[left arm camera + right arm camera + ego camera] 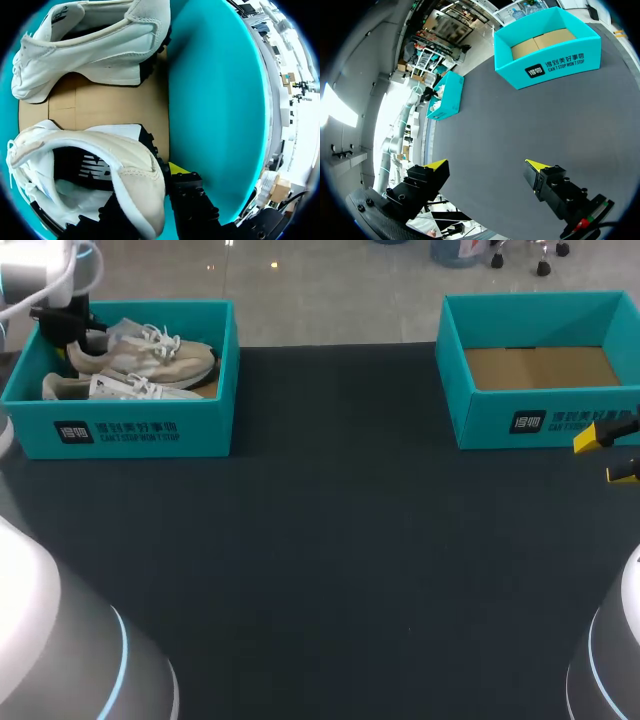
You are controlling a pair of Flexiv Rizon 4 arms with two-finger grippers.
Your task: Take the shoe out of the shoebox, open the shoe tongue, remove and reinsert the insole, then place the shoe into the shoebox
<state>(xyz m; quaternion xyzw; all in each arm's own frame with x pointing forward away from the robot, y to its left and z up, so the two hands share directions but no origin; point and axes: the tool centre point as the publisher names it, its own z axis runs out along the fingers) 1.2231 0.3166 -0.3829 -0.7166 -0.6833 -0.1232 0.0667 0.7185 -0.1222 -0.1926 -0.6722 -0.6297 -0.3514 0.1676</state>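
Shoe (132, 172): the far one of 2 in the left shoebox (130, 430), upright, heel toward the far left corner, not yet out
Left gripper (152, 192): down at that heel, close beside the box's teal wall; from where I stand I cannot tell whether it has closed on the heel
Right gripper (485, 167): spread wide, holding nothing, hovering over the dark mat (330, 540) at the right, well apart from both shoes
Second shoe (120, 390): lying on its side just beside the first, on the near side, laces close to its neighbour's
Right shoebox (540, 420): far right, bare cardboard inside
Risk 1: a hold on the soft heel collar alone looks likely to let the shoe droop toe-down and slip free on the way up
Risk 2: a drooping toe could catch the right wall and drag or tip the light box, since no arm is steadying it
Risk 3: the laces could snag the second shoe and haul it along
Risk 4: with so little room at the wall, the gripper could scrape or push the box
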